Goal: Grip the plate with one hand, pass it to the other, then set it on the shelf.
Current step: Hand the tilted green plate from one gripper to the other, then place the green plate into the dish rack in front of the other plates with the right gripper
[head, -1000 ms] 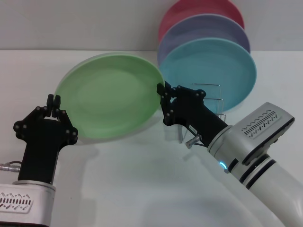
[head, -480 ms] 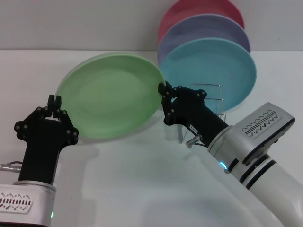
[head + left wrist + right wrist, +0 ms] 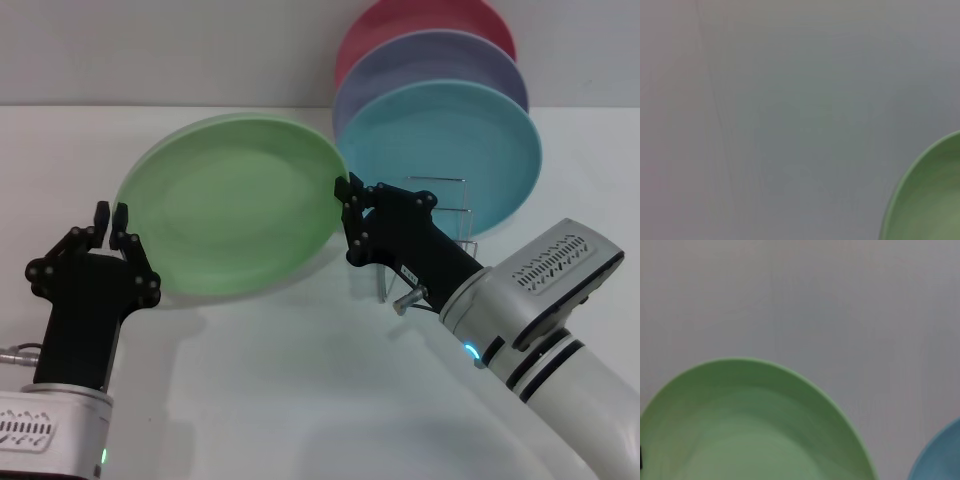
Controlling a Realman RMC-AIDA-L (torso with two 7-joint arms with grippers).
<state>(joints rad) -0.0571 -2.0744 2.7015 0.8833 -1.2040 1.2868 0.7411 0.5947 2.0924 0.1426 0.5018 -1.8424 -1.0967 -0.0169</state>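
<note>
The light green plate (image 3: pixel 235 205) is held tilted above the table. My right gripper (image 3: pixel 343 192) is shut on its right rim. My left gripper (image 3: pixel 111 212) is at the plate's lower left rim with its fingers slightly apart, open. The plate also shows in the left wrist view (image 3: pixel 930 200) and the right wrist view (image 3: pixel 750 430). The silver wire shelf (image 3: pixel 462 208) stands behind my right gripper, partly hidden by it.
A teal-blue plate (image 3: pixel 450 150), a lavender plate (image 3: pixel 440 60) and a pink-red plate (image 3: pixel 400 20) stand upright in the shelf at the back right. The teal-blue plate's rim shows in the right wrist view (image 3: pixel 940 455). The white table (image 3: pixel 300 400) lies below.
My left gripper's fingers have spread a little and the gripper has shifted slightly left and down. My right gripper and the plate have hardly moved.
</note>
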